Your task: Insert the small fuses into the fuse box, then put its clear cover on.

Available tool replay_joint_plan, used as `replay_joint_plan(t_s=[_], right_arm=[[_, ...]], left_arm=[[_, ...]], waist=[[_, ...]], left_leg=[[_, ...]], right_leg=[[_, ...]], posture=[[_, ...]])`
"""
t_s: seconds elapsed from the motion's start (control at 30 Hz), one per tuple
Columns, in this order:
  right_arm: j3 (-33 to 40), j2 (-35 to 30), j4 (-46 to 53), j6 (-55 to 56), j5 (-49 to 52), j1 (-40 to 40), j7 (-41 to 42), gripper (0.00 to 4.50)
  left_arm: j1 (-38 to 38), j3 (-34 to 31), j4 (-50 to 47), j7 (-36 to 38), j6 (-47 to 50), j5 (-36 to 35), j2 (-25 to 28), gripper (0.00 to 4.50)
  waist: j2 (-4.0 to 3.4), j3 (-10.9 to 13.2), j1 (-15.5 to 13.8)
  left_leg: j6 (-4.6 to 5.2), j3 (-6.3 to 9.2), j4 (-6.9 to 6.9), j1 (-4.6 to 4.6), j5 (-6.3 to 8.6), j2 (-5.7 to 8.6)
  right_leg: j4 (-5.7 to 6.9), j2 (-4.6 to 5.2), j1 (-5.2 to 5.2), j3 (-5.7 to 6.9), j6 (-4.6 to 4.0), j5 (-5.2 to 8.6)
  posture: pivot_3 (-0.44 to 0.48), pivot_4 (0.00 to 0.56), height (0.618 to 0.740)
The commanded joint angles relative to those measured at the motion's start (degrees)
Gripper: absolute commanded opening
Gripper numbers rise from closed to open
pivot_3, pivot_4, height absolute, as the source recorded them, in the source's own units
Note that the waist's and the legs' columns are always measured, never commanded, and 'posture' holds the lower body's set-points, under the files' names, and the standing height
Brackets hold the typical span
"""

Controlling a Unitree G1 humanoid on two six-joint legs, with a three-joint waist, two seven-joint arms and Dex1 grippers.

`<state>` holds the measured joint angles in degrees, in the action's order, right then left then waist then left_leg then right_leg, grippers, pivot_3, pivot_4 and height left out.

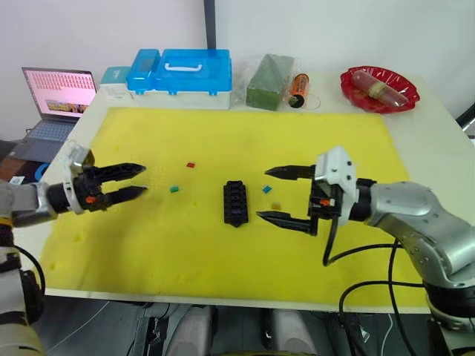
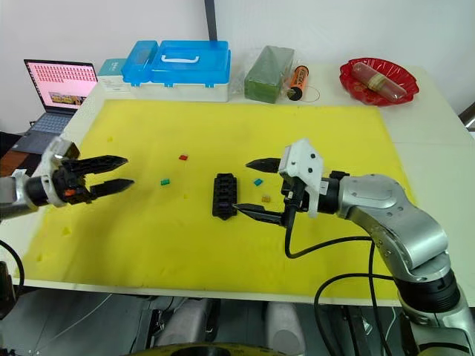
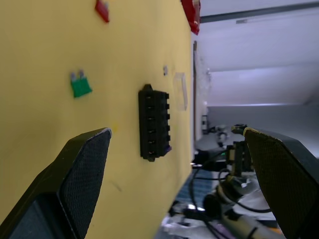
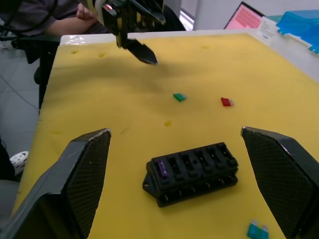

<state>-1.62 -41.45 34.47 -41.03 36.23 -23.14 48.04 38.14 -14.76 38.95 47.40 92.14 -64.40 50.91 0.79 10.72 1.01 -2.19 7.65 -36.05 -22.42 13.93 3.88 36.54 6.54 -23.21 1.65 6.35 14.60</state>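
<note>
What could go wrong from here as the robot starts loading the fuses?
The right claw hangs wide open right beside the fuse box; closing in could knock the loose block across the yellow mat.

The teal fuse and tan fuse are tiny and lie flat, so the broad fingertips may slip off or flick them away.

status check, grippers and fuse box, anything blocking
Left gripper open, empty. Right gripper open beside fuse box, one purple fuse seated. Nothing in the way.

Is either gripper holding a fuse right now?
No. Both the left gripper and the right gripper are open and empty, and the red fuse and green fuse lie loose on the yellow mat.
</note>
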Motion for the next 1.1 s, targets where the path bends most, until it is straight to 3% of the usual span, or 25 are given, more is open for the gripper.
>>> replay_joint_plan(t_s=[0.03,0.33,0.53,0.83,1.1], right_arm=[[0.49,0.58,0.33,0.29,0.54,-2.29,-0.62,4.45],[-0.22,0.93,0.14,-0.34,0.78,-3.84,-1.42,4.45],[-0.14,0.9,0.2,-0.64,0.48,-3.97,-2.18,4.45],[-0.71,0.99,0.49,-0.61,0.03,-4.13,-2.96,4.45],[-1.48,1.04,0.11,-0.39,-0.83,-4.2,-3.09,4.45]], left_arm=[[1.76,-2.16,0.43,-5.24,0.36,-2.5,-1.29,4.5],[2.2,-11.89,1.65,-16.72,-3.14,3.47,-10.58,4.5],[2.34,-15.5,2.19,-20.09,-4.23,6.39,-14.23,4.5],[3.39,-17.29,2.9,-21.6,-3.7,9.27,-18.95,4.5],[3.7,-15.23,1.13,-20.76,-5.82,13.3,-20.5,4.5]], waist=[[0.06,-0.01,-0.15],[0.1,-0.04,-0.27],[0.09,-0.06,-0.29],[0.08,-0.12,-0.56],[0.08,-0.13,-1.54]], left_leg=[[-0.03,0.01,0.0,-0.01,-0.02,0.02],[-0.08,0.03,0.0,-0.01,-0.05,0.17],[-0.16,0.04,-0.01,0.0,-0.09,0.18],[-0.2,0.04,-0.08,0.03,-0.11,0.24],[-0.22,0.03,-0.11,0.04,-0.13,0.27]], right_leg=[[0.01,0.01,-0.01,0.0,-0.01,-0.01],[0.02,0.2,-0.01,-0.01,-0.01,-0.02],[0.13,0.21,-0.02,-0.01,0.0,-0.02],[0.29,0.26,-0.01,-0.01,0.0,-0.02],[0.33,0.29,0.0,-0.01,0.01,-0.02]], posture=[[0.0,0.15,0.74],[0.0,0.15,0.74],[0.0,0.15,0.74],[0.0,0.15,0.74],[0.0,0.15,0.74]])
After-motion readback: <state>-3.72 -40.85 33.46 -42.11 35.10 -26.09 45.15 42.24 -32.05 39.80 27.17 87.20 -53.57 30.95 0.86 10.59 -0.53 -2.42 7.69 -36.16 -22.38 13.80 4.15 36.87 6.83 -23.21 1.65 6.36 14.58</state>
